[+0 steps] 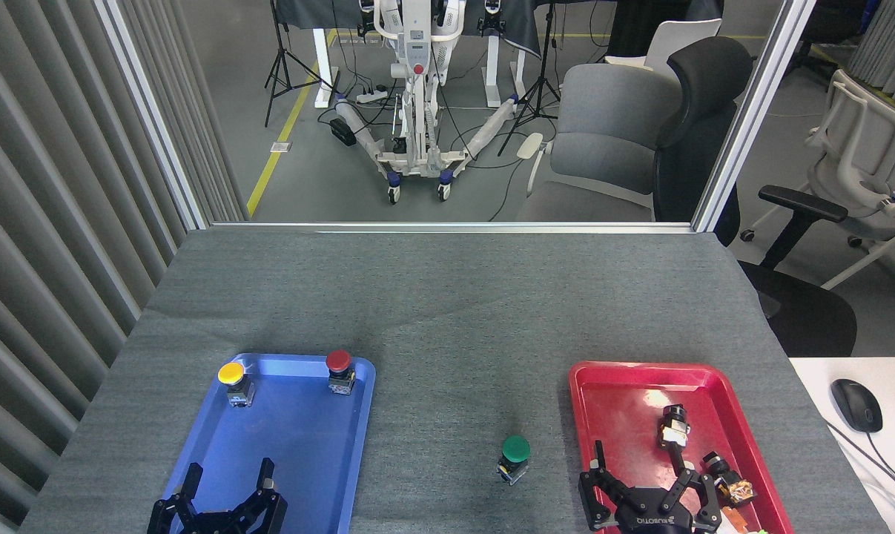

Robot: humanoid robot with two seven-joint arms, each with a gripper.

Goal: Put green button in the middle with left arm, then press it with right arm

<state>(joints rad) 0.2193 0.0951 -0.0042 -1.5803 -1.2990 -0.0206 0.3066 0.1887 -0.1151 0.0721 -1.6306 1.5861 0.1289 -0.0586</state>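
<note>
green button (515, 449) stands upright on the bare grey mat (447, 311) between blue tray (358, 415) and red tray (588, 386) — both grippers, left (228, 489) and right (643, 471), empty, fingers spread wide.

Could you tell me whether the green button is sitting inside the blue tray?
No, the green button stands on the bare grey mat between the blue tray and red tray.

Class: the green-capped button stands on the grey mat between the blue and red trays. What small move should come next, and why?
Probably swing the lettered right gripper, open above the red plastic tray, leftward over the green-capped push-button. It stands untouched on the grey felt mat, and the open left gripper is clear.
</note>
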